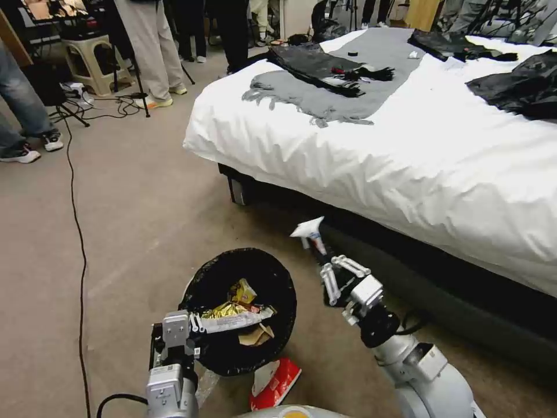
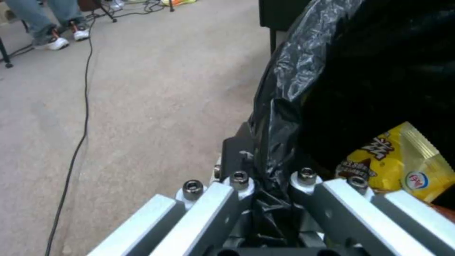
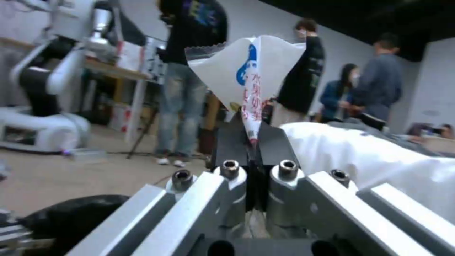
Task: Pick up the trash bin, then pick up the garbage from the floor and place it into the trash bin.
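With the left claw clamped on the rim of the bin and the right claw pinching a white wrapper just beside it, carry the wrapper fully over the opening before releasing

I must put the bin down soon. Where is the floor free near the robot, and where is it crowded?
Free: the carpet between the black cable and the bed. Crowded: under the trash bin held by the left gripper, a red-white wrapper lies; the right gripper holds a white wrapper beside the bed.
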